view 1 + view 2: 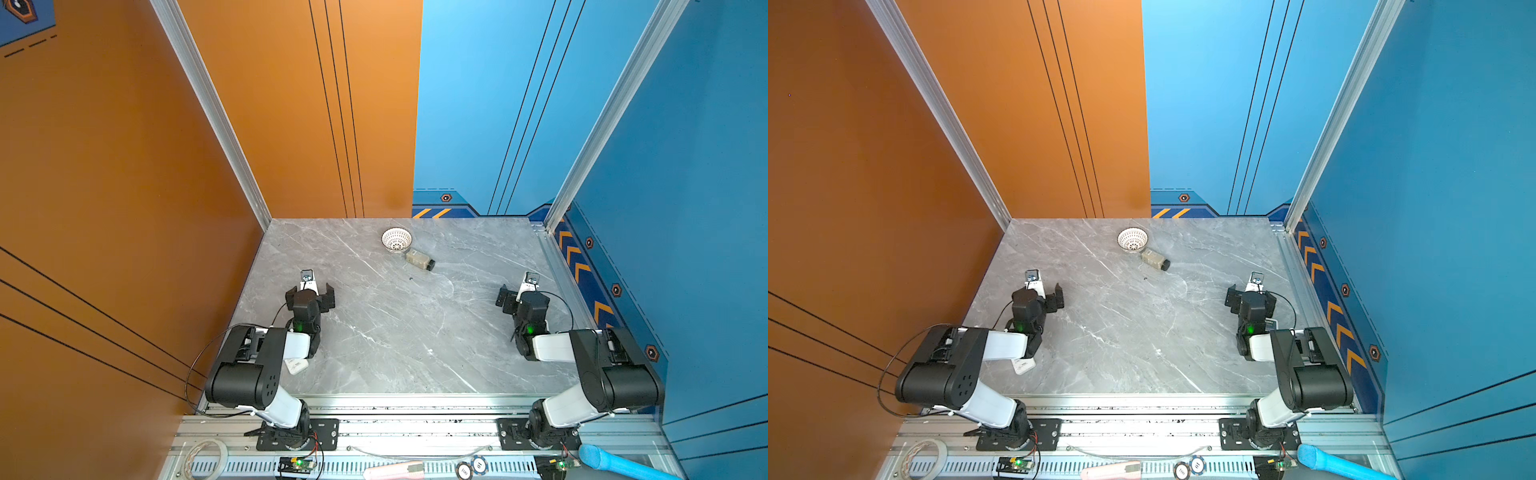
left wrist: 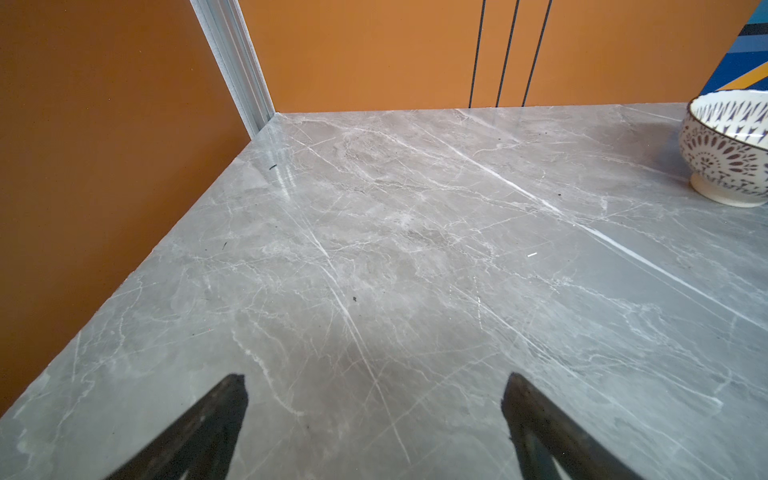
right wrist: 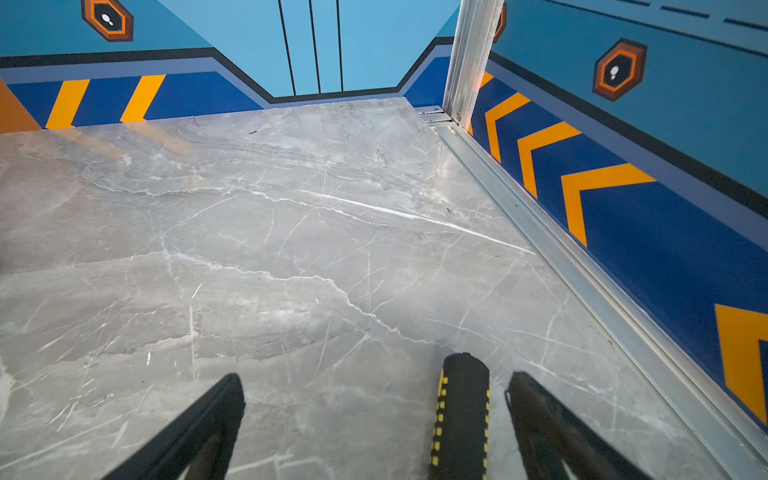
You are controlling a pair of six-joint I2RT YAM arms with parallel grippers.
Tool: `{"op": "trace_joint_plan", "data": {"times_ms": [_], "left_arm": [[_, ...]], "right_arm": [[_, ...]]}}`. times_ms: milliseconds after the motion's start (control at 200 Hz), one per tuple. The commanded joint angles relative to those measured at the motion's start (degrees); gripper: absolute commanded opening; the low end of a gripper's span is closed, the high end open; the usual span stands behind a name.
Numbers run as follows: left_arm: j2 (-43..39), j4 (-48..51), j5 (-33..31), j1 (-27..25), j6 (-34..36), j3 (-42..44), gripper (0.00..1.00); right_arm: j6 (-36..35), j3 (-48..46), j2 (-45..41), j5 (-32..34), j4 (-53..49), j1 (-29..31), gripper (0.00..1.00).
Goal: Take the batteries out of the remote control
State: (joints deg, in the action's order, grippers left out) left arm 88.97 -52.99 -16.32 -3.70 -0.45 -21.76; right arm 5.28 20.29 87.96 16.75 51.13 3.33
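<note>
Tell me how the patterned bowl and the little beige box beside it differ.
The bowl is round and white with a dark pattern; the beige box is oblong and plain, with a black end. The bowl stands upright; the beige box lies flat. The bowl sits nearer the back wall, the beige box just in front of it. Both rest on the grey table.
</note>
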Motion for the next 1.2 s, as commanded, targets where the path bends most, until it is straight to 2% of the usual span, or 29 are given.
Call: {"op": "trace_joint_plan", "data": {"times_ms": [0, 265, 340, 390, 461, 551, 606, 726, 786, 881, 996, 1076, 1196], "left_arm": [[0.5, -0.8, -0.1, 0.4, -0.1, 0.7, 0.98], [0.3, -0.5, 1.6, 1.2, -0.4, 0.6, 0.98], [-1.0, 0.2, 2.5, 0.9, 0.2, 0.6, 0.98], [-2.7, 1.6, 2.5, 0.4, 0.9, 0.6, 0.98], [-6.5, 5.8, 1.3, -1.1, 2.4, 0.2, 0.98], [-12.9, 10.0, -2.3, -3.9, 4.5, 0.0, 0.98], [-17.5, 16.3, -4.4, -5.9, 4.3, -1.9, 0.98], [-26.2, 41.6, -0.7, -8.8, -3.5, -13.1, 0.98], [-27.4, 52.5, -0.8, -10.3, -10.8, -19.1, 0.98], [-26.6, 66.2, 5.0, -12.4, -19.3, -26.8, 0.98], [-23.7, 72.5, 11.5, -15.5, -29.7, -32.5, 0.98], [-20.8, 75.6, 13.3, -18.5, -36.0, -35.0, 0.98], [-16.6, 76.0, 17.6, -23.0, -40.4, -36.9, 0.98]], "right_arm": [[-0.7, 0.7, -0.2, 0.3, 0.1, 0.1, 1.0], [-0.8, 0.9, -0.5, 0.2, -0.5, 0.1, 1.0], [-1.8, 2.9, -3.0, -0.3, -5.5, 0.7, 1.0], [-2.5, 5.5, -5.6, -1.0, -13.7, 1.3, 1.0], [-1.0, 12.8, -9.0, -0.4, -31.0, 2.2, 1.0], [3.4, 19.7, -12.3, 0.3, -46.9, 3.4, 1.0], [6.7, 24.5, -14.6, 0.2, -56.6, 3.9, 1.0], [10.6, 34.0, -18.1, -3.3, -75.6, 4.2, 1.0], [10.9, 38.1, -18.9, -3.9, -83.8, 3.3, 1.0], [11.2, 42.6, -18.6, -8.8, -95.3, -1.6, 1.0], [11.3, 42.3, -20.0, -14.4, -100.0, -9.8, 1.0], [11.7, 39.9, -20.4, -19.3, -100.0, -16.6, 1.0], [14.7, 36.6, -17.8, -27.8, -98.8, -27.1, 1.0]]}}
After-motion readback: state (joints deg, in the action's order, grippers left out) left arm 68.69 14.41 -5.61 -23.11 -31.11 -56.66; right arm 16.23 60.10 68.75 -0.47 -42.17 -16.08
